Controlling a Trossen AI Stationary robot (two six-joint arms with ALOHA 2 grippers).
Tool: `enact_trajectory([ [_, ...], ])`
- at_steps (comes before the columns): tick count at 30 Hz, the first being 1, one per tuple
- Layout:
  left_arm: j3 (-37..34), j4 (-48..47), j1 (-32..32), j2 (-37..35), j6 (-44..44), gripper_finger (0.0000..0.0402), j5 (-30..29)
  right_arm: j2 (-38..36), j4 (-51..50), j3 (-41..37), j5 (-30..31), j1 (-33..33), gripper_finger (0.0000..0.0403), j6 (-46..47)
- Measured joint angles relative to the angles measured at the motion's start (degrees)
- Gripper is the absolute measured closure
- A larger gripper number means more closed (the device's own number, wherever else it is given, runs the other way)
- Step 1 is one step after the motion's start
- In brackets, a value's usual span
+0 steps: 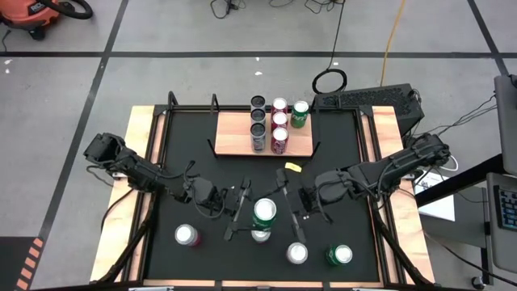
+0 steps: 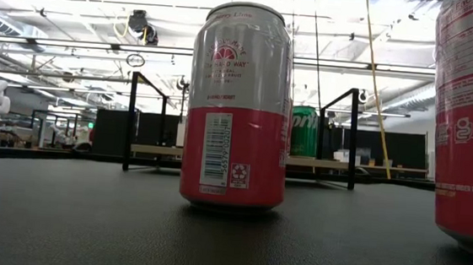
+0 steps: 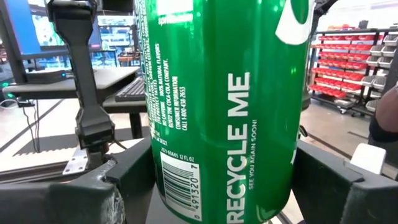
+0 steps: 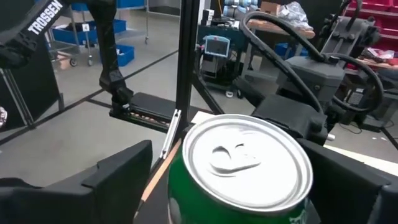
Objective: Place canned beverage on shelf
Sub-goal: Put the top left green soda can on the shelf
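A green can (image 1: 264,212) hangs upright above the black mat (image 1: 194,153), over a white-and-pink can (image 2: 238,107) that stands on its base. My left gripper (image 1: 249,213) comes from the table's left and is shut on the green can. My right gripper (image 1: 283,212) comes from the right, a little higher, and is open. Its fingers (image 4: 118,177) stand on either side of the can's silver top (image 4: 245,162). The wooden shelf (image 1: 234,139) sits at the far middle of the mat with several cans upright on it. My left gripper pinches the green can's wall (image 3: 158,174) between its two fingers (image 3: 121,190), one on the can's far side and one on its near side. The fingers lie level, coming from the table's left. The can stands upright in the hold, lifted clear of the mat.
Loose cans stand on the near part of the mat: a pink-sided one (image 1: 187,235), a silver-topped one (image 1: 297,253) and a green one (image 1: 339,255). A small yellow scrap (image 1: 292,166) lies mid-mat. Wooden strips (image 1: 139,162) edge the mat, and black uprights (image 2: 129,120) flank the shelf.
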Motion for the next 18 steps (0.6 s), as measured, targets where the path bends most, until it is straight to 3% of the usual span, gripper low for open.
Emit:
enact_trajectory([
  [11,0.0,-0.1,-0.1,0.0,0.0,0.0107,0.1,0.1,1.3,0.0,-0.1,0.0,0.0099,3.0],
  [18,0.0,-0.3,-0.1,0.0,0.1,0.0107,0.2,0.9,1.9,0.0,0.1,0.0,0.0092,2.9],
])
